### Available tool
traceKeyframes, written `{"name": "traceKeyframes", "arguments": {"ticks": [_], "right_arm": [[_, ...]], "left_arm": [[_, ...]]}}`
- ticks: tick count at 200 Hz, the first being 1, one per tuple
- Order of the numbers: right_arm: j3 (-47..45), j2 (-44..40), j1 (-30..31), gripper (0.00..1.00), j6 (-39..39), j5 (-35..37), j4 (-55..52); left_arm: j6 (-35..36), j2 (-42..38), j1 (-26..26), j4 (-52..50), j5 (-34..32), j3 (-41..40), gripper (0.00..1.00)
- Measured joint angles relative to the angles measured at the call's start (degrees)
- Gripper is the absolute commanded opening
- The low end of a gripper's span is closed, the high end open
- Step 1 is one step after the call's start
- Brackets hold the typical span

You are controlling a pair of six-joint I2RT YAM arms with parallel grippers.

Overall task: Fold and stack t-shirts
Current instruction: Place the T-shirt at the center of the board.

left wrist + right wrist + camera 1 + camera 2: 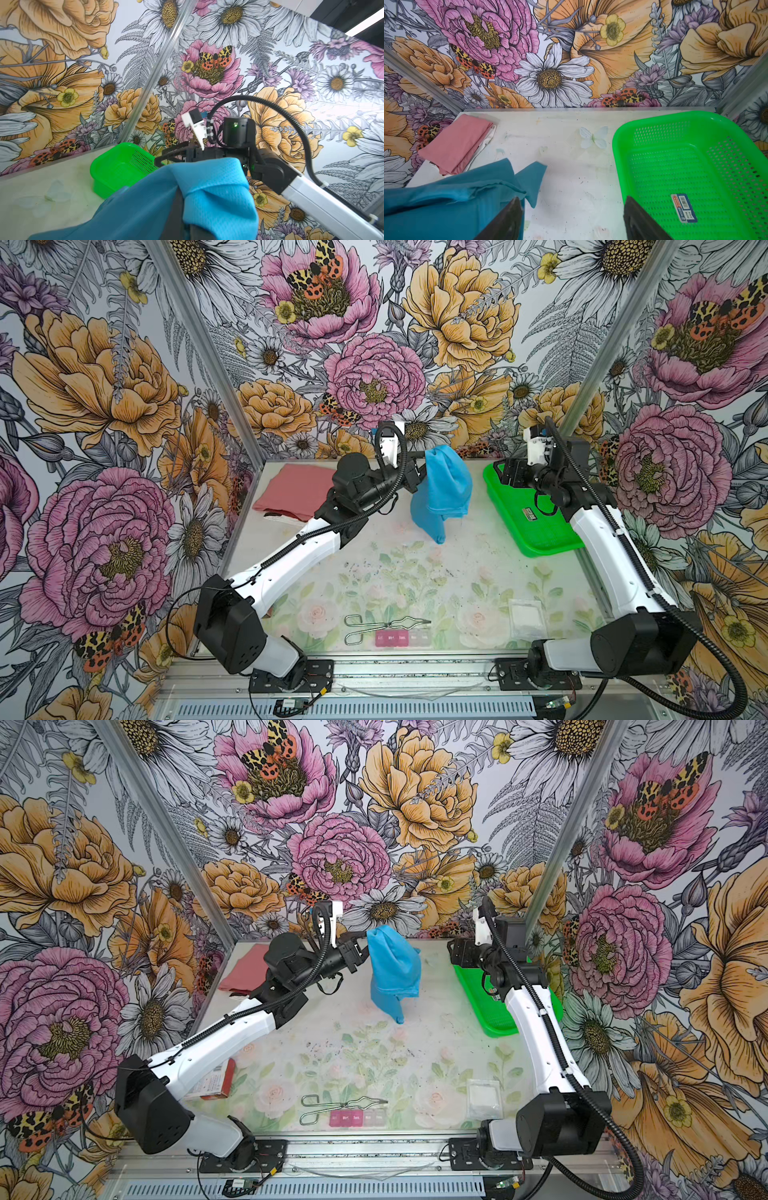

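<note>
On the worktop (415, 572), the green basket (519, 531) lies at 2 o'clock. The blue t-shirt (444, 489) hangs near 12 o'clock, clamped by the left tool (420, 470). The right tool (572, 205) is apart, at the basket's edge. The folded salmon t-shirt (291, 489) lies at 10 o'clock, partly behind the left arm (316, 547). Tongs (374, 628) lie at 6 o'clock.

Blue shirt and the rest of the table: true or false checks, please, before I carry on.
1. The left gripper is shut on the blue shirt, which hangs from it. True.
2. The right gripper grips the blue shirt too. False: its jaws stand open with nothing between them.
3. The basket holds a folded shirt. False: only a sticker shows in it.
4. The pink shirt lies folded on a white shirt. True.
5. The tongs lie in the basket. False: they lie on the table, near its front edge.
</note>
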Motion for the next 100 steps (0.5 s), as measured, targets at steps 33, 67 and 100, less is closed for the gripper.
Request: {"name": "traceKeyframes", "arguments": {"ticks": [33,67,100], "right_arm": [[-1.8,0.8,0.3,0.79,-0.2,0.0,-0.7],[-1.9,1.0,3.9,0.79,-0.5,0.6,-0.6],[-5.3,1.8,12.0,0.78,-1.1,0.7,0.0]], "left_arm": [[-5.0,-15.0,9.0,6.4,0.1,-18.3,0.99],[-8.6,-30.1,28.4,-0.7,-0.6,-37.8,0.99],[-10.8,-34.2,42.2,-7.0,2.1,-44.6,0.99]]}}
